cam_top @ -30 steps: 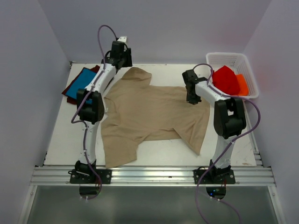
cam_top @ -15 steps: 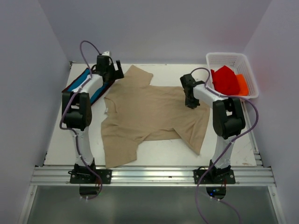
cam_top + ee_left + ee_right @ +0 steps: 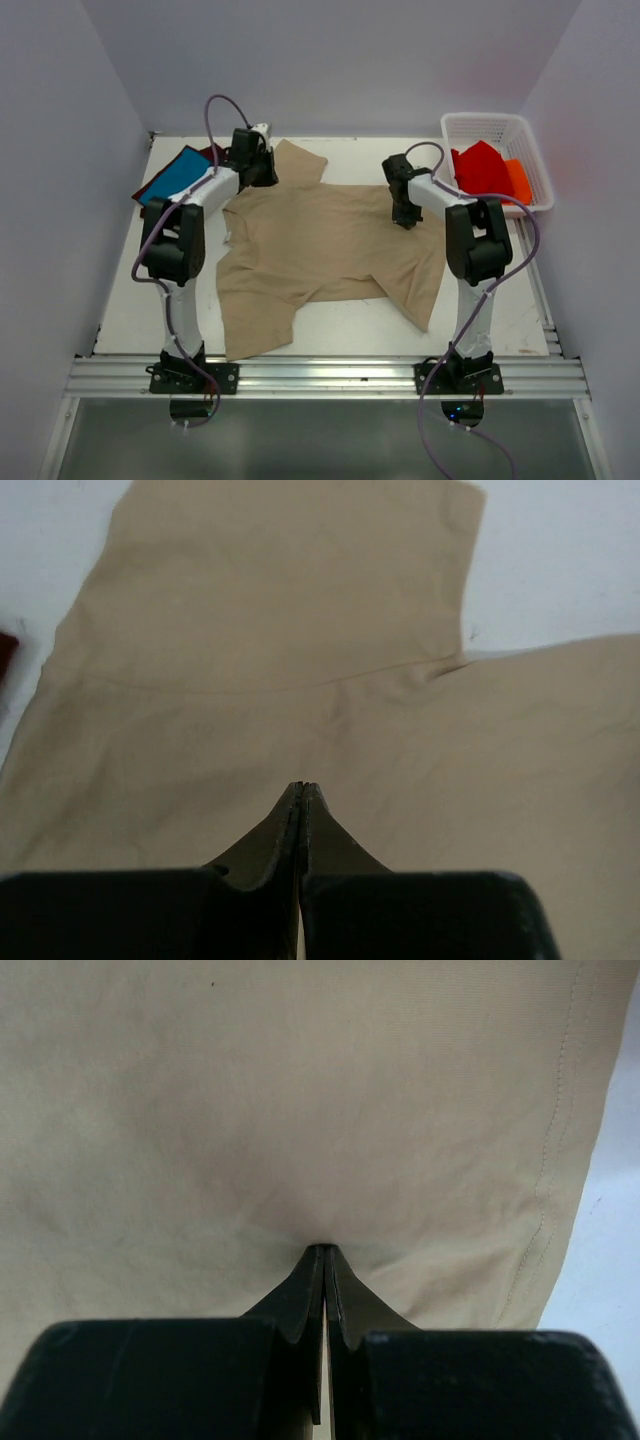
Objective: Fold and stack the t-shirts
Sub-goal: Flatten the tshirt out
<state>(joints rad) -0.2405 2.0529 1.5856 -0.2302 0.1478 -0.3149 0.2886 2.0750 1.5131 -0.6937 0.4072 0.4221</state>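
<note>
1. Right gripper: clamps tight, fingertips together, pressing on the tan t-shirt. Sits with the stitched hem just right of the tips and bare white table beyond that.
2. Left gripper: closes narrow, tips meeting above the same shirt. No cloth is caught between them. Faces a sleeve spread out ahead of the tips.
3. Tan t-shirt: lies open and mostly flat beneath both grippers, running from them back toward the arm bases, with a few wrinkles and skewed lower corners.
4. Blue t-shirt: rests flat just left of the left gripper, on top of the maroon t-shirt, which peeks out at the edges.
5. White basket: stands right of the right gripper, close to the shirt, holding a red cloth and an orange cloth.
6. Room: closes in on three sides with plain pale walls. Ends behind both grippers in an aluminium rail under the arm bases.
</note>
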